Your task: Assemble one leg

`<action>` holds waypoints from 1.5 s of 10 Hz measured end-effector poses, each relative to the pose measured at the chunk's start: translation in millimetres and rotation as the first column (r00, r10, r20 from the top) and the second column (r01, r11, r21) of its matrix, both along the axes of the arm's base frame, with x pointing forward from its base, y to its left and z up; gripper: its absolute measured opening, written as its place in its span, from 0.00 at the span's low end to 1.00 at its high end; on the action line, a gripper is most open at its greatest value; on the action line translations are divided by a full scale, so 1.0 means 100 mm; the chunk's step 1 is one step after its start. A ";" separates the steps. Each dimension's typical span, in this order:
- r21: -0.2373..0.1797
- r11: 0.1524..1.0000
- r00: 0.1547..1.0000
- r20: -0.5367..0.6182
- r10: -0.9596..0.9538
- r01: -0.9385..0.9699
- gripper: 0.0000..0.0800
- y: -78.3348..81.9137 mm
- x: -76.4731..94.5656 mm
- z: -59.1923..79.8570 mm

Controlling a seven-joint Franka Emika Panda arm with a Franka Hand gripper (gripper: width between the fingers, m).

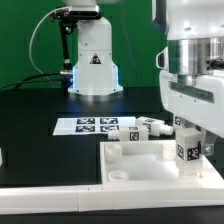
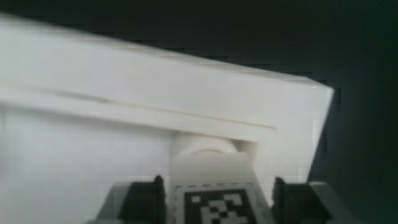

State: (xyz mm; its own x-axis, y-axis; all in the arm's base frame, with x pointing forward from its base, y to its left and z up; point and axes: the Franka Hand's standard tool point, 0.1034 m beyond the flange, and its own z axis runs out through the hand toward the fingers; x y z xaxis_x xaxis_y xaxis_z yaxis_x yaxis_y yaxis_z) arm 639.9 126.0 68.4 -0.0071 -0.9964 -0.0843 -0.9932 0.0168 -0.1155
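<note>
Across the middle of the exterior view, a black table [image 1: 35, 135]. At centre, flat on it, the marker board [image 1: 95, 125] with its two rows of square tags. Lower right, a large white tray-like panel [image 1: 140, 172], raised rim all round. Along the bottom edge, a long white bar [image 1: 60, 200]. Upper left, a green backdrop [image 1: 20, 40]. In the wrist view, the same panel [image 2: 107, 120], blurred, against the dark table [image 2: 365, 60].

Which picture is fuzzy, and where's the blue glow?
Wrist view: the large white tray-like panel looks soft and smeary; the small white tagged plastic leg in the gripper is slightly clearer. Exterior view: sharper, with blue light glowing on the white robot base.
</note>
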 end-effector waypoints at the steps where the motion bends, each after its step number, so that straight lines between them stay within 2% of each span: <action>1: 0.020 0.996 0.996 0.007 -0.091 0.091 0.36 0.02 0.01 -0.01; 2: 0.015 0.998 0.998 0.009 -0.067 0.066 0.36 0.02 0.01 -0.01; 3: 0.008 1.000 1.000 0.013 -0.020 0.020 0.46 0.01 0.01 -0.01; 4: -0.015 0.989 0.989 0.008 0.146 -0.146 0.46 -0.01 -0.01 -0.02; 5: -0.046 0.937 0.937 0.028 0.348 -0.346 0.68 -0.06 0.01 0.00; 6: -0.085 0.851 0.851 0.049 0.523 -0.518 0.77 -0.09 0.03 0.03; 7: -0.108 0.760 0.760 0.050 0.648 -0.641 0.77 -0.11 0.03 0.04; 10: -0.146 0.631 0.634 0.027 0.772 -0.762 0.81 -0.15 0.03 0.03; 11: -0.172 0.515 0.523 0.000 0.852 -0.840 0.81 -0.16 0.04 0.03; 12: -0.206 0.325 0.342 -0.054 0.938 -0.923 0.81 -0.17 0.06 0.03; 14: -0.203 0.372 0.389 -0.051 0.920 -0.906 0.81 -0.18 0.06 0.03; 15: -0.202 0.379 0.396 -0.050 0.917 -0.903 0.69 -0.18 0.06 0.03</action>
State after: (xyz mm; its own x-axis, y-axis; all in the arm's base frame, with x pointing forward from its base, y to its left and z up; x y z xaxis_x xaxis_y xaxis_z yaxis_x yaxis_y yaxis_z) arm 645.5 107.6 71.1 0.9111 -0.3946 0.1195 -0.3892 -0.9188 -0.0662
